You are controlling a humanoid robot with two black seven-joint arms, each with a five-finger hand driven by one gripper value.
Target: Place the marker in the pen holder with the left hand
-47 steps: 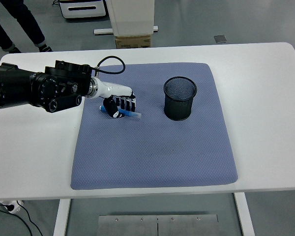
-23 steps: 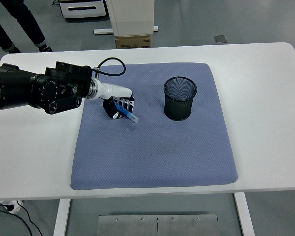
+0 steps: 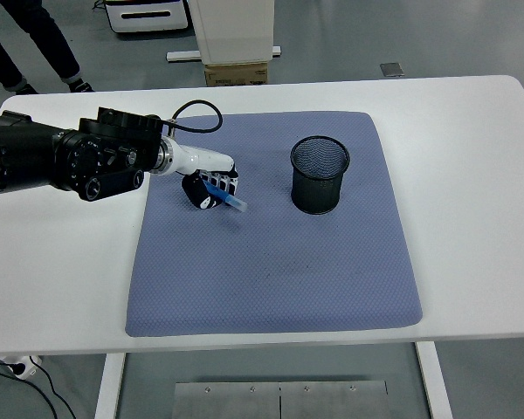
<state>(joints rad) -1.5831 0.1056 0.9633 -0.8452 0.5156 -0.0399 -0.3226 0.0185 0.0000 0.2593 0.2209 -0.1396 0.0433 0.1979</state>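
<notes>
A blue marker [image 3: 230, 199] is held in my left hand [image 3: 211, 188], whose fingers are curled around it over the left part of the blue mat [image 3: 271, 262]. The marker's tip sticks out to the lower right of the fist. The black mesh pen holder [image 3: 320, 175] stands upright on the mat, about a hand's width to the right of the marker. My black left arm [image 3: 70, 161] reaches in from the left edge. My right arm does not show.
The mat lies on a white table [image 3: 472, 175]. A person's legs [image 3: 26, 44] stand beyond the table's far left corner, and a white stand with a cardboard box [image 3: 236, 52] is behind the far edge.
The left hand has closed further and turned the marker, so its tip now angles down to the right instead of lying flat along the mat.
</notes>
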